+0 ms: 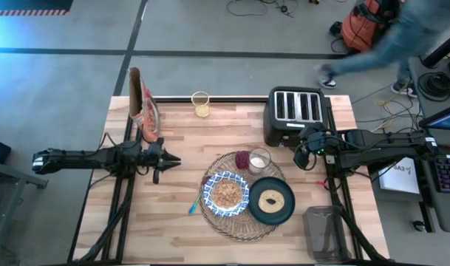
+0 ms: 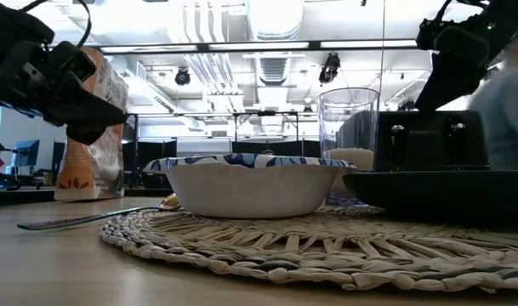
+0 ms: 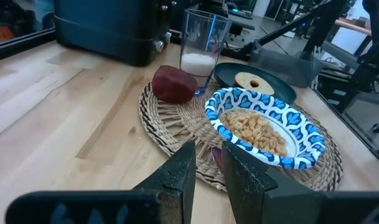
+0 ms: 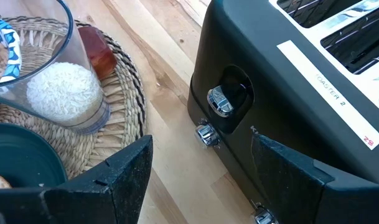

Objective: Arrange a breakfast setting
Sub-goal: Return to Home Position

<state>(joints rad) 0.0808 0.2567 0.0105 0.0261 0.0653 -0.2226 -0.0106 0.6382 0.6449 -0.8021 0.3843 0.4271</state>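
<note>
Where the table's middle meets its near half, a round straw placemat (image 1: 228,229) carries the whole setting. On its left part sits a blue-and-white bowl (image 1: 208,191) filled with cereal, and just right of it a dark teal plate (image 1: 287,210) holds a round, ring-shaped piece of bread; the plate reaches over the mat's right edge. Behind the two, at the mat's far rim, a clear glass (image 1: 259,159) with white contents stands upright, with a red apple (image 1: 243,159) just to its left. A spoon (image 1: 193,205) lies on the wood at the mat's left edge, beside the bowl.

Left of the mat, the left gripper (image 1: 173,159) hangs above bare wood, pointing toward the setting; its fingers are parted only slightly and carry nothing. Off the mat's right side, the right gripper (image 1: 301,154) hangs just in front of the black toaster (image 1: 296,114), its fingers partly open and empty.

Farther back, a cereal bag (image 1: 143,107) stands at the far left, and a second glass (image 1: 201,103) with yellowish contents stands at the far edge.
</note>
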